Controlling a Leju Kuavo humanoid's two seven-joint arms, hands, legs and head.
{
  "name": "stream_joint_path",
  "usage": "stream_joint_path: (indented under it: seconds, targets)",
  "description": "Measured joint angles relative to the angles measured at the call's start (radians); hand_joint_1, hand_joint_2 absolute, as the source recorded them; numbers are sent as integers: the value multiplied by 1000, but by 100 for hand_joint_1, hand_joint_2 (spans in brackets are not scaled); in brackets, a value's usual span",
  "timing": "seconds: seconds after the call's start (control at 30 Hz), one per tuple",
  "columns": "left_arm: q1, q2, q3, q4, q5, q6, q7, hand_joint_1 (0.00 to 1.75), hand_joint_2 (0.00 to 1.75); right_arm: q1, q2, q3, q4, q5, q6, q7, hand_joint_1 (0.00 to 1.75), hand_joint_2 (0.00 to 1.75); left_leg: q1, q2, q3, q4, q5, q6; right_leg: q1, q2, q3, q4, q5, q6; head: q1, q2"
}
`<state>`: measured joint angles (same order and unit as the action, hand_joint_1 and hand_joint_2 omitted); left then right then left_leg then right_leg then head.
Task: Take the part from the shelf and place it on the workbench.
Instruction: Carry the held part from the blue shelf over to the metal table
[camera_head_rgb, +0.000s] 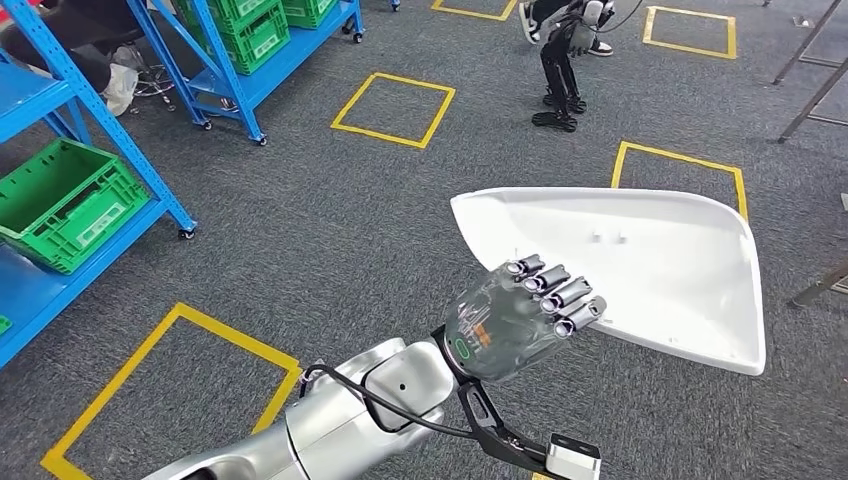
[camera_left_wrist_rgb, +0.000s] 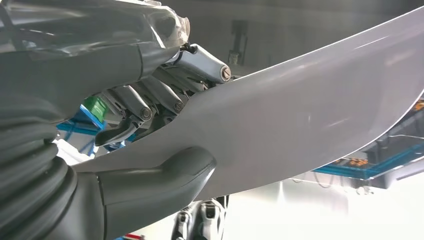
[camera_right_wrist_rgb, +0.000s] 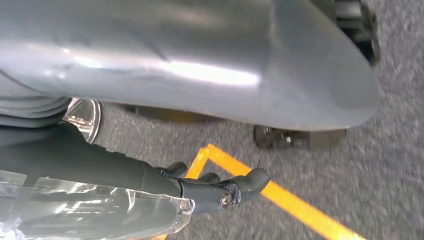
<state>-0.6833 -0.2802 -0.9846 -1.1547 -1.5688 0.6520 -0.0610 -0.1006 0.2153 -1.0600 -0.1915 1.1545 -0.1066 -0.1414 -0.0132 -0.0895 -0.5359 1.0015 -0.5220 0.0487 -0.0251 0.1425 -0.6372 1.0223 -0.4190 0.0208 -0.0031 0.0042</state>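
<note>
The left hand (camera_head_rgb: 520, 315), low centre of the frame, grips the near edge of the white part (camera_head_rgb: 650, 260), whose long axis runs right; the right hand (camera_right_wrist_rgb: 220, 190) holds nothing, fingers extended.

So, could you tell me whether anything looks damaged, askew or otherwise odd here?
Nothing stands out. The left hand grips the white part by its edge, thumb beneath and fingers on top; the part looks intact. The green crates sit squarely on the blue shelf.
</note>
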Motion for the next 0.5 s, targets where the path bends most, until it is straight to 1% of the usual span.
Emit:
stream_joint_path:
  seconds: [0.03, 0.07, 0.1, 0.13, 0.17, 0.2, 0.23, 0.27, 0.3, 0.33, 0.37, 0.4, 0.43, 0.47, 0.5]
  targets:
    - [2, -5, 1, 1, 0, 0, -2, 175, 175, 1, 2, 0, 0, -1, 0, 0, 0, 0, 1, 12, 3, -6, 5, 0, -3, 5, -4, -1, 4, 5, 0, 0]
    - [4, -10, 2, 1, 0, -1, -5, 175, 175, 2, 3, 0, 0, -2, 0, 0, 0, 0, 3, 25, 7, -13, 11, 0, -1, -11, -9, 4, 3, 9, 0, 0]
    - [4, -16, 3, 2, 0, -3, -8, 175, 175, 2, 3, 0, 0, -5, -2, -2, 0, 0, 6, 41, 12, -20, 17, 1, 1, -39, -21, 24, -10, 13, 1, 0]
    - [6, -20, 4, 2, 0, -5, -13, 175, 175, 1, 3, 0, 0, -9, -4, -8, 0, 0, 8, 58, 14, -26, 22, 2, 4, -75, -41, 63, -34, 16, 2, 0]
    - [11, -22, 5, 4, 0, -7, -19, 175, 175, 0, 3, 0, 0, -13, -5, -16, 0, 0, 7, 76, 14, -28, 23, 2, 5, -107, -68, 121, -66, 21, 2, 0]
    - [16, -23, 6, 6, 0, -9, -25, 175, 175, 0, 2, 0, 0, -16, -6, -26, 0, 0, 7, 95, 13, -27, 23, 2, 3, -123, -99, 189, -98, 27, 3, 0]
    - [23, -23, 6, 10, 0, -10, -30, 175, 175, 1, 2, 0, 0, -17, -7, -36, 0, 0, 7, 114, 12, -27, 22, 2, 0, -129, -122, 243, -118, 33, 3, 0]
    - [29, -23, 6, 15, 0, -9, -34, 175, 175, 2, 1, 0, 0, -18, -7, -45, 0, 0, 8, 132, 12, -27, 21, 1, -3, -133, -131, 269, -123, 38, 3, 0]
    - [32, -23, 6, 20, 0, -6, -36, 175, 175, 4, -1, 0, 0, -18, -6, -52, 0, 0, 10, 149, 11, -26, 20, -1, -7, -138, -118, 253, -110, 43, 3, 0]
    - [34, -24, 6, 24, 0, -3, -37, 175, 175, 5, -2, 0, 0, -18, -6, -57, 0, 0, 12, 164, 11, -23, 17, -6, -11, -149, -85, 199, -84, 48, 3, 0]
    - [35, -24, 6, 28, 0, 0, -38, 175, 175, 5, -4, 0, 0, -18, -6, -60, 0, 0, 13, 177, 11, -18, 12, -13, -14, -173, -43, 126, -61, 53, 4, 0]
    - [34, -25, 6, 30, 0, 2, -38, 175, 175, 5, -4, 0, 0, -18, -4, -62, 0, 0, 12, 188, 10, -11, 6, -22, -16, -195, -7, 64, -42, 53, 4, 0]
    - [35, -26, 7, 32, 0, 4, -40, 175, 175, 4, -4, 0, 0, -17, -3, -62, 0, 0, 10, 197, 9, -5, 1, -29, -16, -210, 16, 25, -33, 48, 3, 0]
    - [35, -28, 8, 34, 0, 5, -41, 175, 175, 2, -3, 0, 0, -15, -2, -62, 0, 0, 8, 204, 8, -2, -3, -35, -14, -216, 23, 11, -32, 39, 1, 0]
    - [34, -29, 9, 35, 0, 6, -42, 175, 175, 2, -3, 0, 0, -14, 0, -60, 0, 0, 7, 212, 9, -1, -4, -39, -11, -206, 21, 14, -31, 28, 0, 0]
